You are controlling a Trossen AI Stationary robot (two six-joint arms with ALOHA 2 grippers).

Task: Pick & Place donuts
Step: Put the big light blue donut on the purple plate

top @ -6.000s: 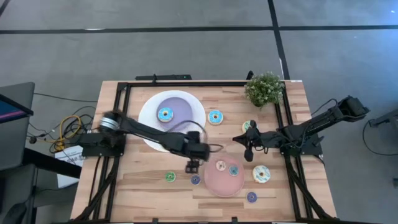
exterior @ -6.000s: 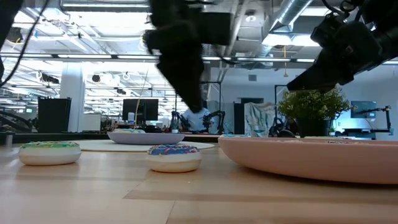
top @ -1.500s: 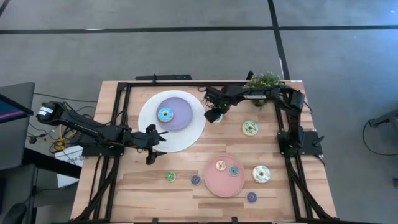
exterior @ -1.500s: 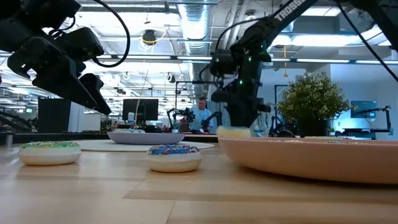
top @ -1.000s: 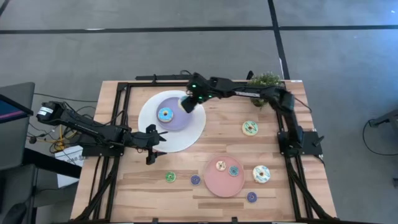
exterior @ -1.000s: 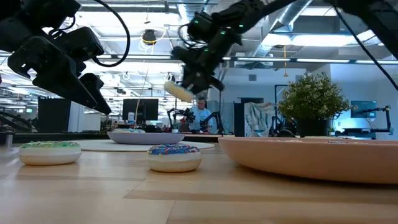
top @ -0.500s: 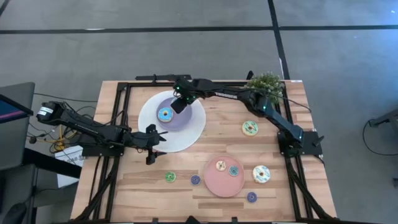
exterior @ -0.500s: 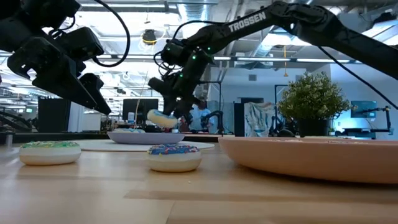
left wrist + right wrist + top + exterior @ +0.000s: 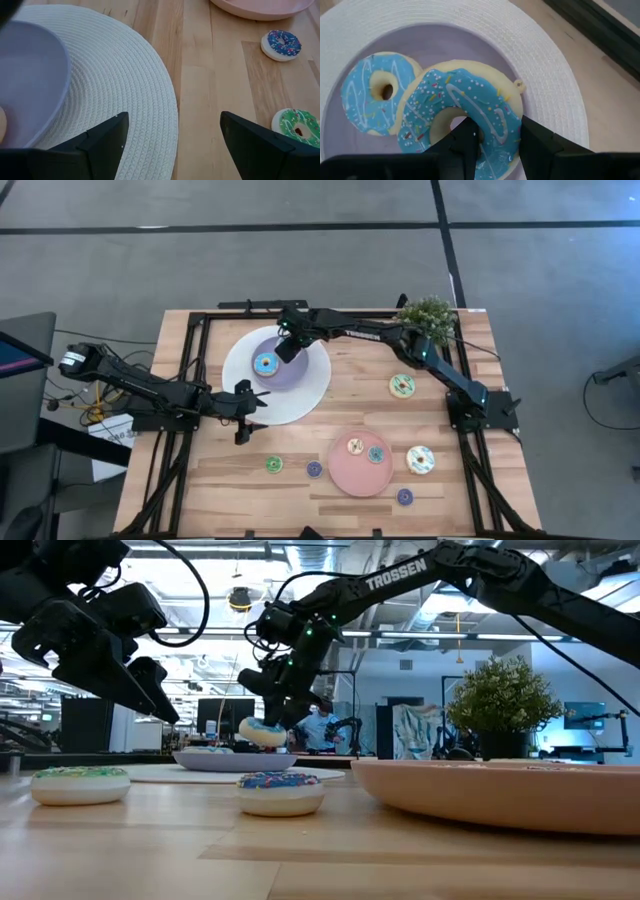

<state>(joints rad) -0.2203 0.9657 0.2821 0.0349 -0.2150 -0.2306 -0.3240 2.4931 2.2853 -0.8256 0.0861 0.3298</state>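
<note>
My right gripper (image 9: 286,348) is over the lilac plate (image 9: 290,370) on the round white mat (image 9: 300,395), shut on a blue-iced ring donut (image 9: 465,120). In the low view that donut (image 9: 262,731) hangs a little above the plate (image 9: 235,760). A second blue-iced donut (image 9: 376,94) lies flat on the plate beside it. At the mat's near left edge my left gripper (image 9: 172,150) stands open, nothing between its fingers. A green mini donut (image 9: 274,464) and a purple one (image 9: 314,469) lie flat on the table. My right gripper has one finger (image 9: 465,142) in the donut's hole and the other (image 9: 535,142) outside the ring, with the ring's band (image 9: 497,132) pinched between them. The fingers slant down from the table's far right. The donut hangs tilted, icing up, clear of the plate.
A pink plate (image 9: 345,475) near the front holds two small donuts. More donuts lie right of it (image 9: 420,459), farther back (image 9: 402,386) and near the front edge (image 9: 405,496). A potted plant (image 9: 428,320) stands at the far right. A black frame rims the table.
My right gripper has carried the blue donut toward the table's left, from the table right of the mat to just above the lilac plate, tipping more steeply downward. It has kept still over the last half second.
</note>
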